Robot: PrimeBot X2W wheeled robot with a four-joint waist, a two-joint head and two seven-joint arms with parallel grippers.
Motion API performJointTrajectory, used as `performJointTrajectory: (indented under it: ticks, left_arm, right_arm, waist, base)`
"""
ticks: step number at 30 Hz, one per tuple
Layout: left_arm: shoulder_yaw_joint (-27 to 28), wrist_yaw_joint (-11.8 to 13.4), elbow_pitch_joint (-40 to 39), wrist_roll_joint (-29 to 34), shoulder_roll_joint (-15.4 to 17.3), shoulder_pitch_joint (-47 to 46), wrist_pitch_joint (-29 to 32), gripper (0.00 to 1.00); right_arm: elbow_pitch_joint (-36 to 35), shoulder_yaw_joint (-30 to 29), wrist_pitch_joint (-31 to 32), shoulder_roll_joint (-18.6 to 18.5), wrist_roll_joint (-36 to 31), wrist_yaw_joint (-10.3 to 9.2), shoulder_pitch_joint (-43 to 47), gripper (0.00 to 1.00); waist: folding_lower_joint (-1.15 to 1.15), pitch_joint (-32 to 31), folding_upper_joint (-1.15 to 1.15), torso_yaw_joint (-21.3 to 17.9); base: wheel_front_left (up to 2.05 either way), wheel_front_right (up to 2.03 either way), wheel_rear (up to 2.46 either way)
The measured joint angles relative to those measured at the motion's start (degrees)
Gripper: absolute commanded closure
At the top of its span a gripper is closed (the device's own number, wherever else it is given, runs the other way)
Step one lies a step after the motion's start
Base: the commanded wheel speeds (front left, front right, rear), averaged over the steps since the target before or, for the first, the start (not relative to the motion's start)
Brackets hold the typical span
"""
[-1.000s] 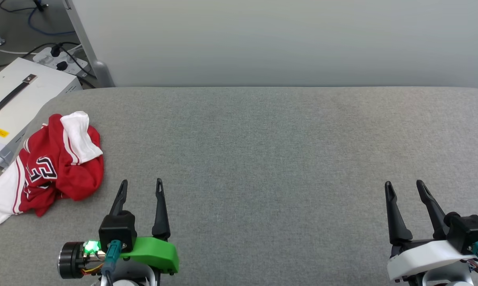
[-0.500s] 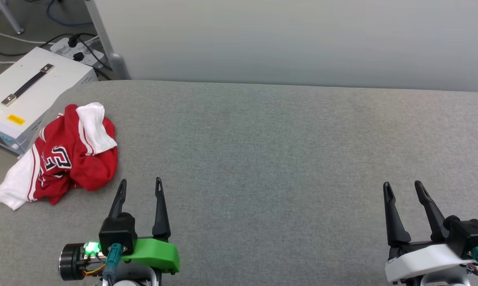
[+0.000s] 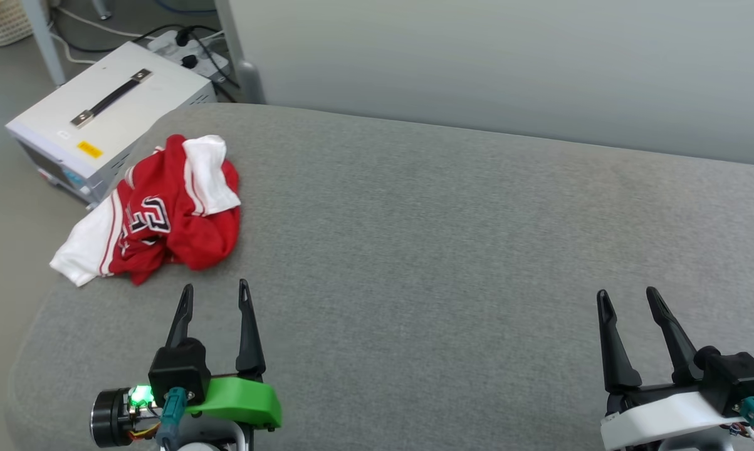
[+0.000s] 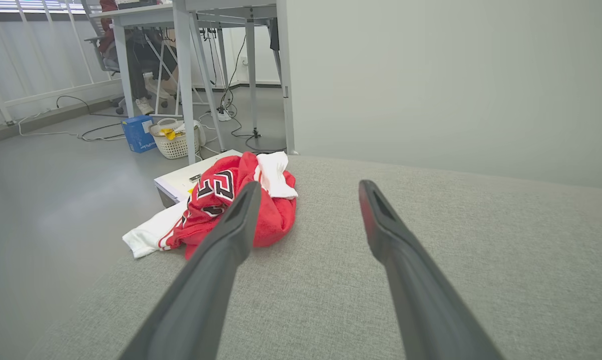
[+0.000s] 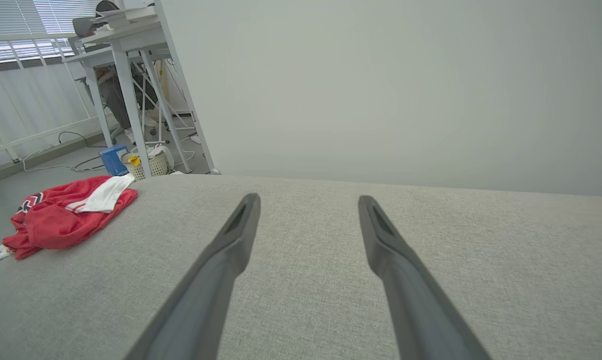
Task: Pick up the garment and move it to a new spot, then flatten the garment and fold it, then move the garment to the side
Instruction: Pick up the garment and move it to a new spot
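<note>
Progress: nothing done; pick-up, flatten, fold, move aside all remain | garment (image 3: 163, 219) crumpled at table's (image 3: 452, 263) far-left corner | my left gripper (image 3: 212, 295), right gripper (image 3: 626, 299) spread wide, empty

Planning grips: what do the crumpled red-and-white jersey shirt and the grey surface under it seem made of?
The crumpled red-and-white jersey shirt looks like soft matte knit fabric: it slumps in loose folds. The grey surface looks like woven cloth, perhaps padded: fine heathered weave, rounded edge.
</note>
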Motion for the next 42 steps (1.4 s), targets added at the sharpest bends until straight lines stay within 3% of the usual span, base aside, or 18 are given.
performJointTrajectory:
  ticks: [21,33,36,42]
  left_arm:
    - [0.44,1.14,1.09,-3.28,0.0,0.0,-1.58,0.0]
    - [2.97,1.4,0.89,-5.79,0.0,-0.07,-1.58,0.0]
    - [5.05,-0.13,0.85,-5.77,-0.01,-1.02,-1.58,0.0]
    - [11.2,-6.0,0.74,-5.24,0.86,-10.27,-1.58,0.0]
  right_arm:
    - [-1.09,2.57,-1.67,0.01,0.16,0.0,0.15,0.0]
    - [-1.14,2.96,-1.67,0.02,-0.02,0.0,0.13,0.0]
    - [-1.31,2.97,-1.67,0.02,-0.15,0.0,0.09,0.0]
    - [-1.59,3.2,-1.67,0.03,-1.62,0.0,-0.99,0.0]
  waist:
    - [0.0,1.12,0.0,13.96]
    - [0.0,2.53,0.0,16.33]
    - [0.0,3.1,0.0,16.12]
    - [0.0,5.23,0.0,15.32]
  base:
    - [0.0,0.0,0.0]
    - [0.0,0.0,0.0]
    - [0.0,0.0,0.0]
    - [0.0,0.0,0.0]
